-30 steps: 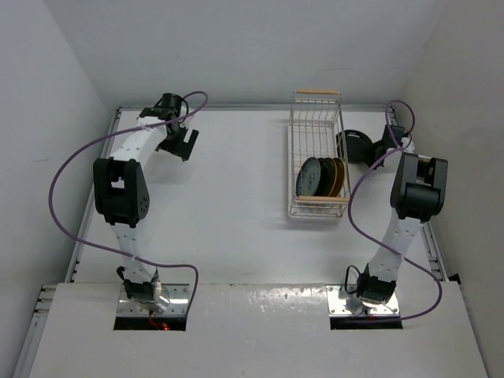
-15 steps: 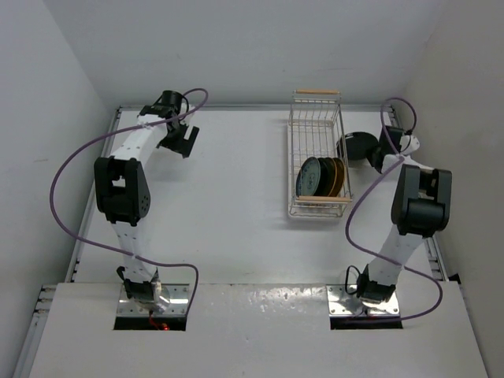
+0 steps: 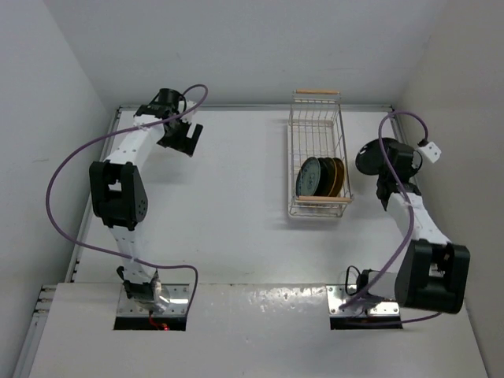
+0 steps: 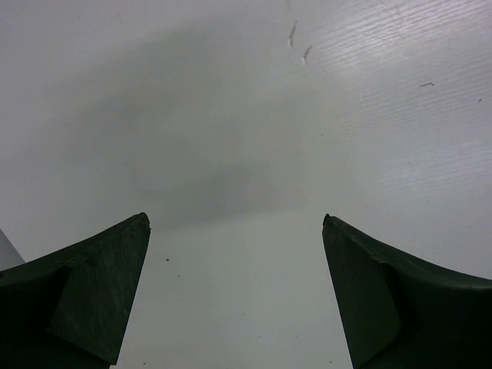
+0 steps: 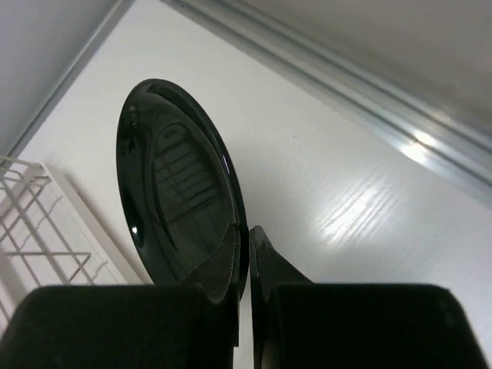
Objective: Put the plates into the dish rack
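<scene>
A glossy black plate (image 3: 370, 157) hangs on edge just right of the dish rack (image 3: 316, 118), lifted off the table. My right gripper (image 3: 386, 175) is shut on its rim; in the right wrist view the fingers (image 5: 227, 257) pinch the plate (image 5: 173, 192) at its lower edge. Several plates stand upright in the near end of the white wire rack: teal, black and mustard. My left gripper (image 3: 183, 138) is open over bare table at the far left, nothing between its fingers (image 4: 92, 292).
The rack's far half holds nothing, and its corner (image 5: 38, 223) shows left of the held plate. The side wall and a metal rail (image 5: 369, 92) run close behind the right gripper. Purple cables loop off both arms.
The right gripper closed on the black plate and lifted it off the table beside the rack, the arm swinging nearer and to the right. The left arm barely moved.
</scene>
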### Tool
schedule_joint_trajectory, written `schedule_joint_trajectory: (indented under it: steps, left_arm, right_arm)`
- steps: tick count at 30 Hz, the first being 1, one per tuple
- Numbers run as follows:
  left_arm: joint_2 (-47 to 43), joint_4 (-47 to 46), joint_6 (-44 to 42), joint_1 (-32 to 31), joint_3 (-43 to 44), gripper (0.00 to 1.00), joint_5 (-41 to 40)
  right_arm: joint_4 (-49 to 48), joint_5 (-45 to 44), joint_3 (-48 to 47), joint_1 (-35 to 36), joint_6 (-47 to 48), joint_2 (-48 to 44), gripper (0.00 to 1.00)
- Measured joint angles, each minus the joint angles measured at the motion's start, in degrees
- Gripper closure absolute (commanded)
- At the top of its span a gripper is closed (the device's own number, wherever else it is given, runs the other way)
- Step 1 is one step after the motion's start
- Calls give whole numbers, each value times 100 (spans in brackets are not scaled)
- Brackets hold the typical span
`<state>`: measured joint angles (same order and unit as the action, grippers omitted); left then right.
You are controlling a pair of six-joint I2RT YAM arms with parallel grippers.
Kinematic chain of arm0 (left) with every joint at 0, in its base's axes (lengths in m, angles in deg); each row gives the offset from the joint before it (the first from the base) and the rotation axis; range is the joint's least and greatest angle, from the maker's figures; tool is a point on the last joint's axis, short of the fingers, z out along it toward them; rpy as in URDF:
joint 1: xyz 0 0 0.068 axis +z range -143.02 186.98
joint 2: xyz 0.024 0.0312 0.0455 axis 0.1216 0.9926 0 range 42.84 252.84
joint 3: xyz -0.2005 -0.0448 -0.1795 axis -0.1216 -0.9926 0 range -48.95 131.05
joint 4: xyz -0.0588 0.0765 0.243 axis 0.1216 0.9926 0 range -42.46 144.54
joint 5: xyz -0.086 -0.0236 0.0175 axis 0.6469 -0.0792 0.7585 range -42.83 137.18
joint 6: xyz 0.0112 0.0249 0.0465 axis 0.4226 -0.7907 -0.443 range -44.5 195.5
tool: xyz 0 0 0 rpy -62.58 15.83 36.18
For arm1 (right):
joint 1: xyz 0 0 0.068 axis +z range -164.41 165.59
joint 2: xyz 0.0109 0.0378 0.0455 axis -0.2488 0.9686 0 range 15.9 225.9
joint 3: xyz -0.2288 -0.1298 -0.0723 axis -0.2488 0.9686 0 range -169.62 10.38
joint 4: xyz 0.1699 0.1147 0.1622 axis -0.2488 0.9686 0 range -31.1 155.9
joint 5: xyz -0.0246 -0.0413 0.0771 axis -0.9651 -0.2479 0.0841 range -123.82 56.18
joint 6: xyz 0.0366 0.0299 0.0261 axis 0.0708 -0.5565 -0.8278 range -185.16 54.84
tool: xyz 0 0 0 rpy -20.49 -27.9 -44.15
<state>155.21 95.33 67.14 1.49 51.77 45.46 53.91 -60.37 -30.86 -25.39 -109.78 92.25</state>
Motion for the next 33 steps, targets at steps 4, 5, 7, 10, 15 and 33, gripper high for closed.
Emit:
schedule_joint_trajectory:
  steps: [4, 5, 7, 10, 15, 33]
  left_arm:
    - [-114, -31, 2, 0, -72, 1, 184]
    - [-127, -31, 2, 0, -83, 1, 216]
    - [-129, -33, 2, 2, -85, 1, 267]
    - [-129, -42, 2, 2, -87, 1, 345]
    - [-199, -76, 2, 2, -133, 1, 389]
    - [-785, -208, 2, 2, -610, 1, 393]
  right_arm:
    - [177, -623, 24, 382, 625, -892, 100]
    - [205, -804, 4, 503, 817, -1117, 100]
    - [210, -1178, -83, 765, 1224, -1456, 100]
    - [184, -1770, -330, 1272, 1902, -1773, 100]
    - [114, -2662, -640, 2544, 2879, -1897, 100]
    - [-240, -4712, -1062, 5831, 3947, -498, 100]
